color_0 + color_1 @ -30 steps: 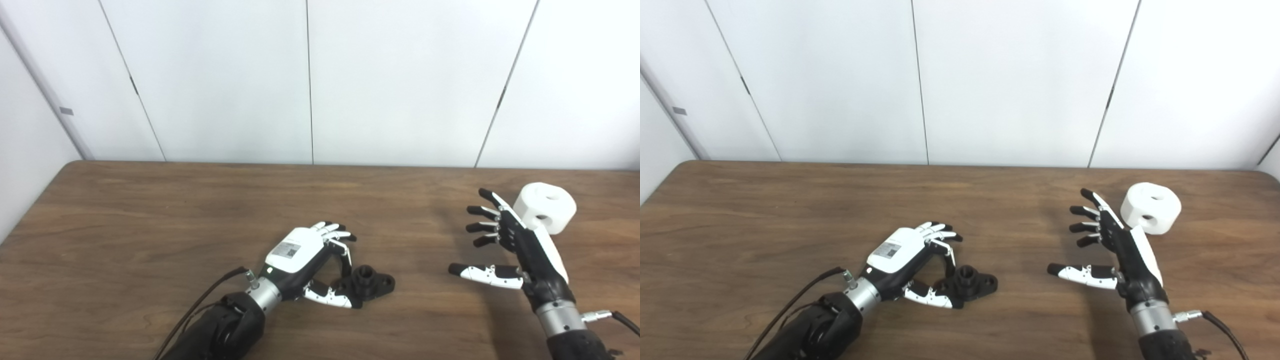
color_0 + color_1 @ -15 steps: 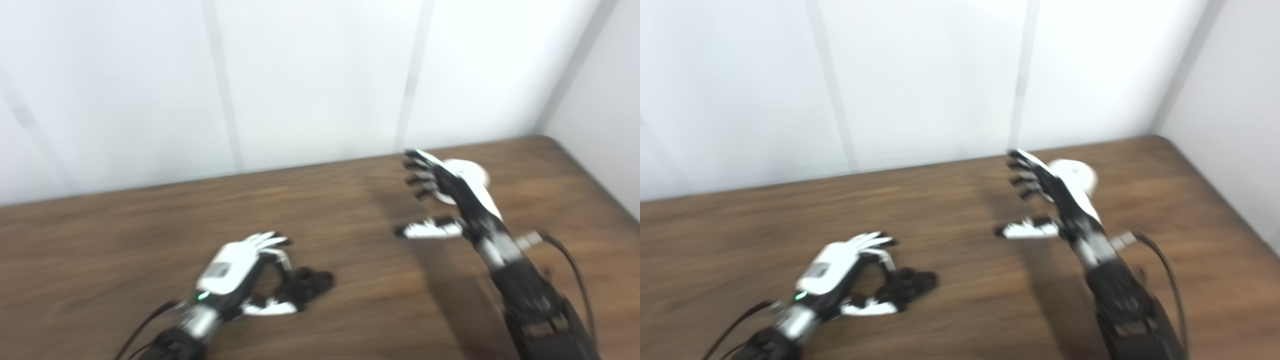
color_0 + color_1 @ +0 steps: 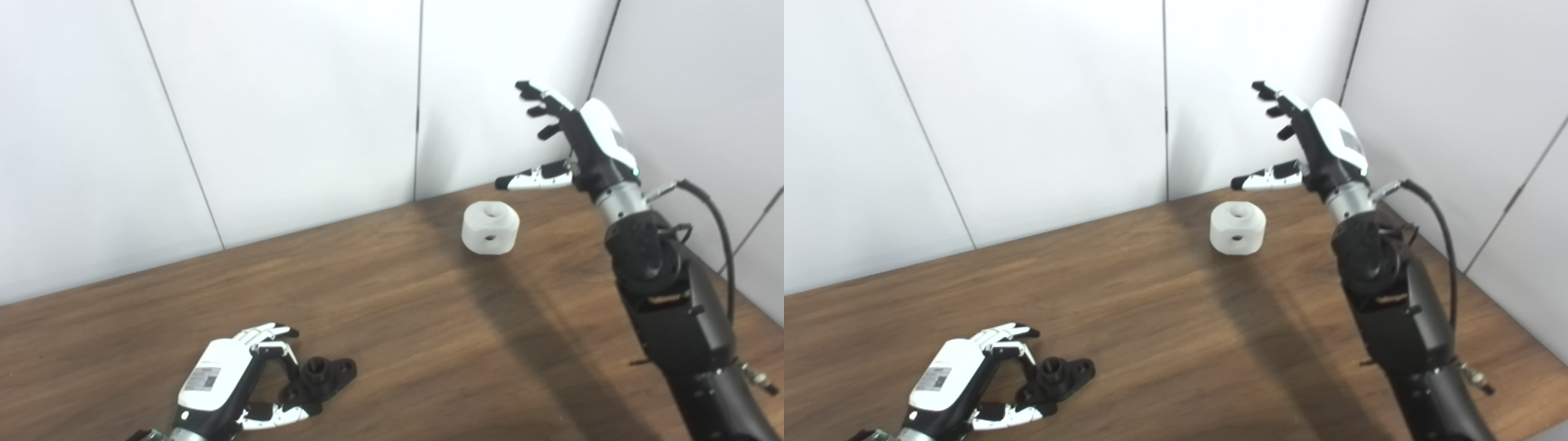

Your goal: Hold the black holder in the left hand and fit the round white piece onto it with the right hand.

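Table: we see a dark wood table [image 3: 392, 318] set against white wall panels [image 3: 294, 110], its far right corner tucked where two walls meet.

Black holder: we find the black holder [image 3: 323, 375] lying flat on the table near the front edge, toward the left, its round socket facing up and its lobes spread to the right.

Left hand: our left hand [image 3: 236, 383] rests low at the front left of the table, curled around the left side of the holder. We see its fingers [image 3: 278, 355] arched over the holder's near end and its thumb [image 3: 275, 418] stretched below it, both at the holder's edge; we cannot tell whether they actually grip it, and the holder sits on the wood.

Round white piece: we see the round white piece [image 3: 1238, 228] standing on the table near the far right corner, one hole on top and one on its side, well apart from the holder.

Right hand: our right hand [image 3: 1311, 144] hangs raised above the far right corner, higher than the white piece and not touching it. Its fingers [image 3: 1274, 101] are spread wide and its thumb [image 3: 1265, 179] juts out to the left, holding nothing.
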Tool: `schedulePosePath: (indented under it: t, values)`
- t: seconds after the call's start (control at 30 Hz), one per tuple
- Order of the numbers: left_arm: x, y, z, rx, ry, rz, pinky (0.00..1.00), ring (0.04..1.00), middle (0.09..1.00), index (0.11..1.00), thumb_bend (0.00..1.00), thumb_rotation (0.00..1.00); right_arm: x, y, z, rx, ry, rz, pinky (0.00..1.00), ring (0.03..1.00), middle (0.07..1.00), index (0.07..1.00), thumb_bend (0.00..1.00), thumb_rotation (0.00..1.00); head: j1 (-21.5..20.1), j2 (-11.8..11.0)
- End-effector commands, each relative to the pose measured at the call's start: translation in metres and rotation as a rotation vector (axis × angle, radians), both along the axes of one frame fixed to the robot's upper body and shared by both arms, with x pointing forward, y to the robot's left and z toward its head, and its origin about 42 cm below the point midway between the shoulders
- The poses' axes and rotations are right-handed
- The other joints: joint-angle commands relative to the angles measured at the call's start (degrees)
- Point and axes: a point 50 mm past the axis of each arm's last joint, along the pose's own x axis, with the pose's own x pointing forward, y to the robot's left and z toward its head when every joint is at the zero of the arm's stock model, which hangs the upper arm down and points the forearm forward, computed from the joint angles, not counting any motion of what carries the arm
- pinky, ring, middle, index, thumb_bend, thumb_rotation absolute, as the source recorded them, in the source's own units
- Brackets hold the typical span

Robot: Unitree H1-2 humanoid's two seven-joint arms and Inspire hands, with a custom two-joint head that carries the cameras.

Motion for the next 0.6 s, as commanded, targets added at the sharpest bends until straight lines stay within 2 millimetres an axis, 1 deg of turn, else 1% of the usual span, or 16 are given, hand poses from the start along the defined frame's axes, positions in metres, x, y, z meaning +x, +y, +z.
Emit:
schedulePosePath:
  t: [0.0,0.13,0.23,0.37,0.43,0.53,0.57]
  values:
    - [-0.026,0.048,-0.055,0.175,0.163,0.097,0.85,0.844,0.794,0.484,0.52,0.05,0.001,-0.012,0.028,-0.047,-0.016,-0.04,0.66,0.856,0.93,0.907,0.8,0.26,-0.1,0.0]
    - [-0.026,0.05,-0.056,0.173,0.173,0.103,0.87,0.854,0.802,0.484,0.52,0.05,0.007,-0.025,0.022,-0.034,0.055,-0.035,0.72,0.915,0.97,0.912,0.85,0.29,-0.2,0.0]
    - [-0.026,0.05,-0.056,0.178,0.174,0.104,0.88,0.858,0.805,0.484,0.52,0.05,0.014,-0.03,0.014,0.011,0.097,0.009,0.77,0.944,0.986,0.924,0.92,0.31,-0.1,0.0]
    - [-0.027,0.051,-0.057,0.17,0.16,0.098,0.87,0.85,0.798,0.484,0.52,0.05,0.025,-0.033,0.002,0.03,0.197,0.052,0.83,0.982,1.0,0.961,0.96,0.35,0.4,0.1]
    - [-0.027,0.052,-0.057,0.175,0.16,0.095,0.87,0.852,0.8,0.484,0.52,0.05,0.032,-0.036,-0.004,0.029,0.26,0.072,0.83,0.982,1.0,0.969,0.98,0.35,0.5,0.1]
    - [-0.027,0.052,-0.056,0.172,0.16,0.095,0.87,0.852,0.799,0.484,0.52,0.05,0.041,-0.039,-0.013,0.031,0.361,0.102,0.84,0.997,1.0,0.994,1.0,0.36,0.5,0.0]
    - [-0.027,0.053,-0.056,0.171,0.162,0.097,0.87,0.852,0.798,0.484,0.52,0.05,0.044,-0.04,-0.016,0.039,0.389,0.114,0.83,0.999,1.0,0.998,1.0,0.34,0.7,0.0]
